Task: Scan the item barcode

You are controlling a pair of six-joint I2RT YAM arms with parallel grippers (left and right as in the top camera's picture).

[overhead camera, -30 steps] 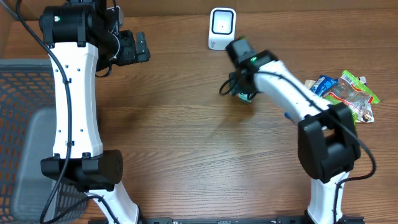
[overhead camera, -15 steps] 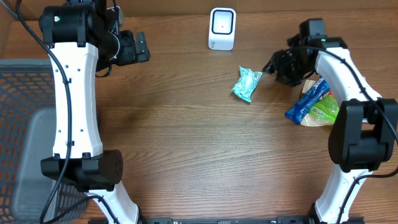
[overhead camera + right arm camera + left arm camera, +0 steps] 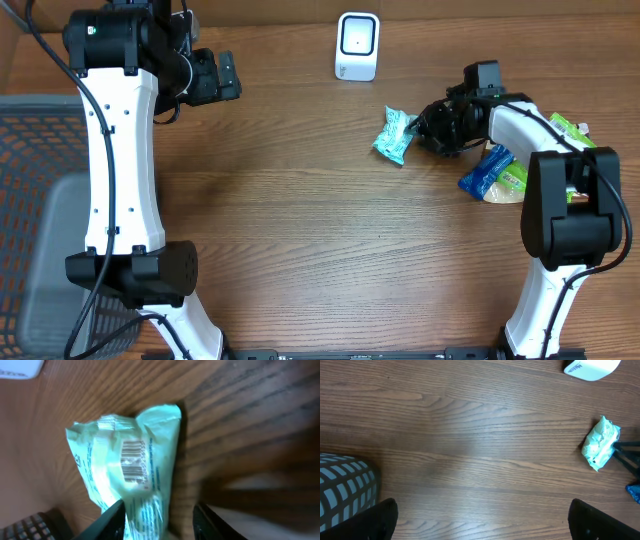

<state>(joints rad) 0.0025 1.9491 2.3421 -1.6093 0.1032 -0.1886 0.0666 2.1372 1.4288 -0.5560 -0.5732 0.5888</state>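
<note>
Grey mesh basket (image 3: 38, 215) at the far left edge, partly off the table (image 3: 300, 250); its corner also shows in the left wrist view.

Left gripper (image 3: 214, 78) held at the back left, well apart from all items. Jaws spread fully, nothing between them; in its own camera only bare wood lies between the two fingers (image 3: 381, 519).

White scanner (image 3: 357, 46) upright at the back centre of the table.

Mint-green packet (image 3: 396, 135) lies flat on the table, in front of and slightly right of the scanner, near it but not touching. Barcode (image 3: 134, 462) faces up, legible in the right wrist view.

Right gripper (image 3: 424, 124) low at the packet's right end. Jaws parted, not clamped: one end of the packet sits between the fingers, wood visible beside it. Contact with the near finger cannot be told.

Blue packet (image 3: 490, 172) and green packet (image 3: 572, 130) lie at the far right, under the right arm.
</note>
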